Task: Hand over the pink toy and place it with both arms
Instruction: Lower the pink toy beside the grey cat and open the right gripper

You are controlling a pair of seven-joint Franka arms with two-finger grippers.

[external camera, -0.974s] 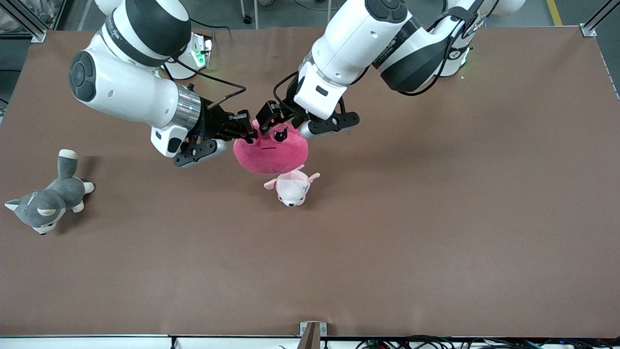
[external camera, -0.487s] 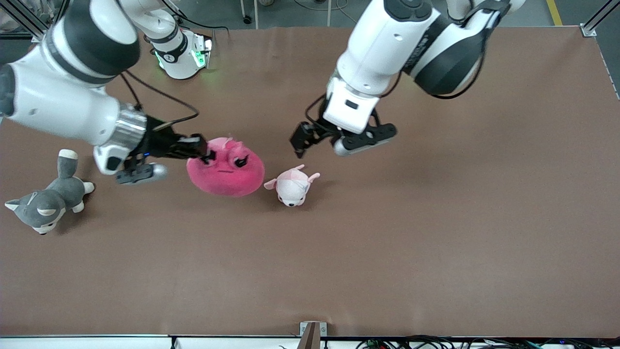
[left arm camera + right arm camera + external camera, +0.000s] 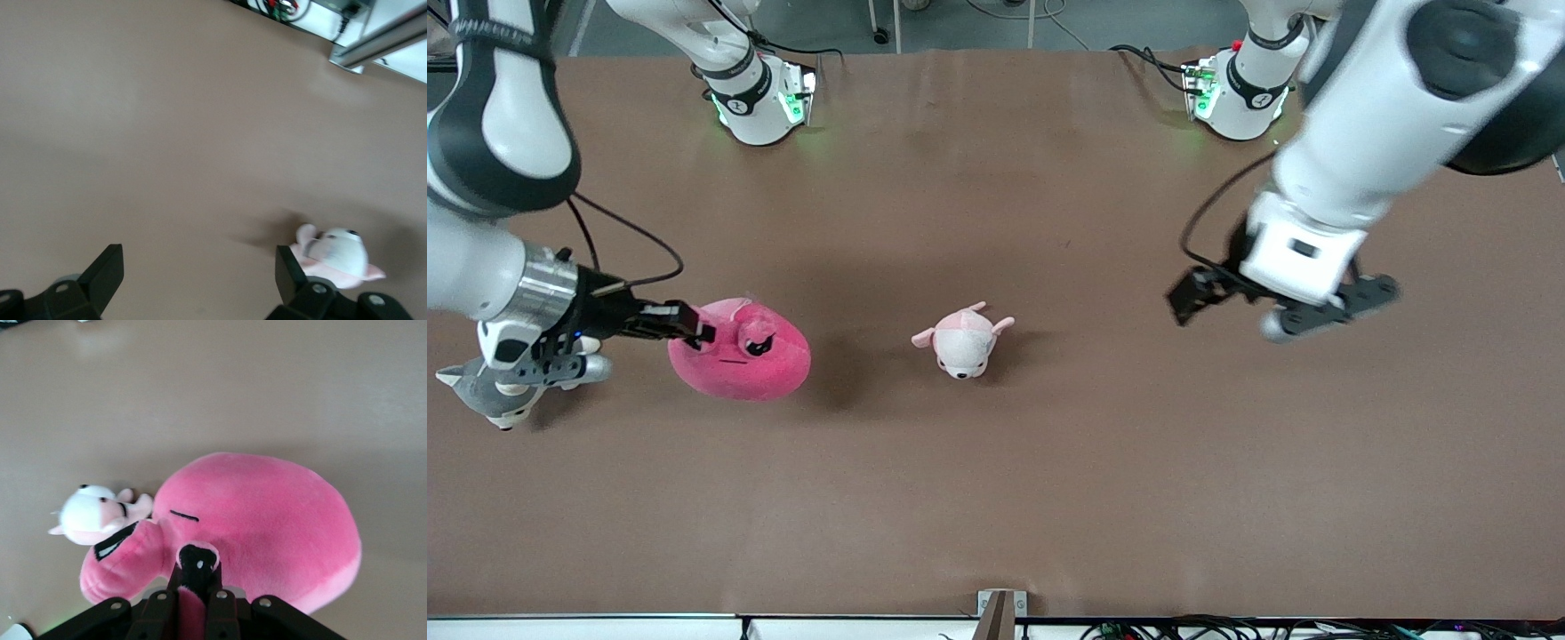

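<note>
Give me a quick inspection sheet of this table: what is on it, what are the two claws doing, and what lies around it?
Surface: brown table, bare apart from three plush toys.
Job's things: pink toy toward the right arm's end, pinched at one of its eyes.
Clutter: small pale pink animal near the middle; grey husky partly hidden under the right arm.
Grippers: right gripper shut on the pink toy; left gripper open and holding nothing, over bare table toward the left arm's end.
Cables: black cable looping from the right wrist; another at the left wrist; a bundle along the table edge nearest the front camera.
Surroundings: two arm bases with green lights; grey floor.
</note>
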